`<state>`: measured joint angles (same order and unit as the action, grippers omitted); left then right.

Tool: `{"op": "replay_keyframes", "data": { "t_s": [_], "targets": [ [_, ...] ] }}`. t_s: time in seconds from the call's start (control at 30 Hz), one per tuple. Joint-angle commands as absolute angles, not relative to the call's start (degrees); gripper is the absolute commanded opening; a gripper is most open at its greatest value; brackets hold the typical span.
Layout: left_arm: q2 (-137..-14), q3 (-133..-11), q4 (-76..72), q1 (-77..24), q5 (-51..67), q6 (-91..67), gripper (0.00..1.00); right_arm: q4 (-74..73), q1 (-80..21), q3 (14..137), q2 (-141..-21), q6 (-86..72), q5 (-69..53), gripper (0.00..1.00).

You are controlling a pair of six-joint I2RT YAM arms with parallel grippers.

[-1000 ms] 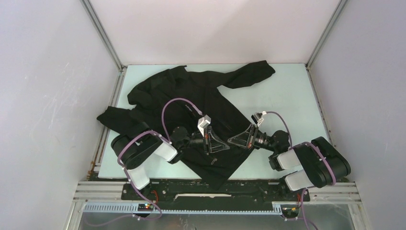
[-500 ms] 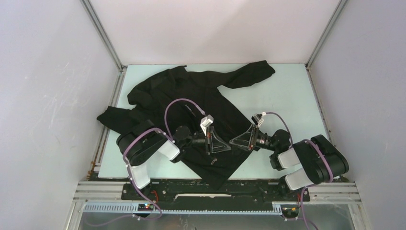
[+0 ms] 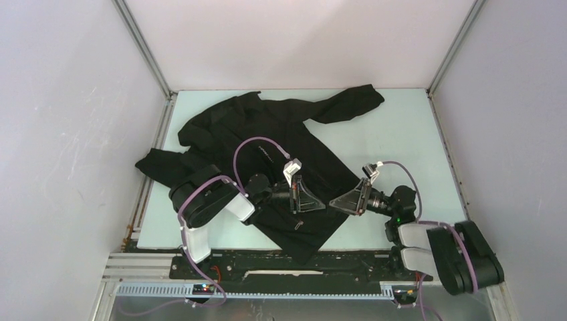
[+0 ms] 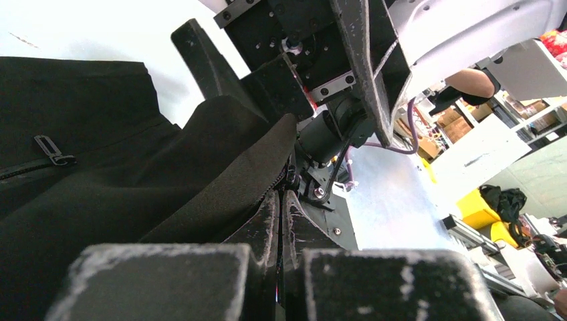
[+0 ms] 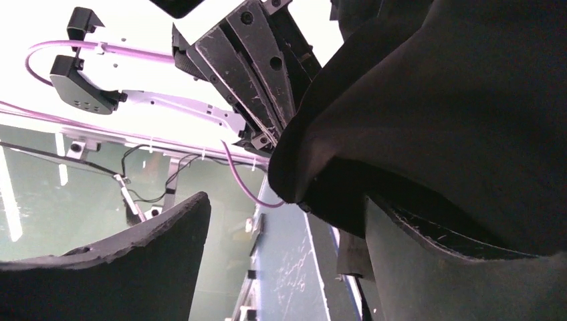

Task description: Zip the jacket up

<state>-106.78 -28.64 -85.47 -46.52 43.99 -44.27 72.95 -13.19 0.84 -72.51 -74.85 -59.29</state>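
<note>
Nearest me, at the lower right of the top view, my right arm has dropped its elbow outward over the last second. The right gripper has slid a little to the right; its fingers are spread wide, with a fold of cloth draped over one of them. Almost tip to tip with it, the left gripper has also crept rightward, pressed together on the toothed front edge of the large black soft fabric jacket. The small pocket zip pull lies untouched nearby. The jacket sprawls from bottom centre up to the far edge of the pale green table. I judge I'm only repositioning; the zipping hasn't begun.
</note>
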Motion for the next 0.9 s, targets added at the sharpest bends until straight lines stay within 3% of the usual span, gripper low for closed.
{"op": "replay_keyframes", "data": {
  "t_s": [0.0, 0.13, 0.23, 0.53, 0.87],
  "targets": [
    [-107.14, -30.76, -91.06, -46.41, 44.92, -44.80, 0.00, 54.84, -10.27, 0.91, -62.56, -62.95, -63.05, 0.82],
    [-107.22, -30.93, -91.07, -46.41, 45.08, -44.91, 0.00, 27.72, -10.52, 5.35, -50.13, -47.70, -61.09, 0.73],
    [-107.23, -30.94, -91.14, -46.36, 45.24, -44.99, 0.00, 15.58, -11.88, 9.05, -44.05, -39.34, -58.22, 0.62],
    [-107.01, -30.84, -91.10, -46.41, 45.53, -44.91, 0.00, 15.41, -12.57, 9.10, -44.88, -34.68, -53.15, 0.35],
    [-106.69, -30.85, -91.14, -46.49, 45.95, -45.00, 0.00, 16.08, -16.70, 9.17, -43.62, -33.29, -50.93, 0.39]
  ]
}}
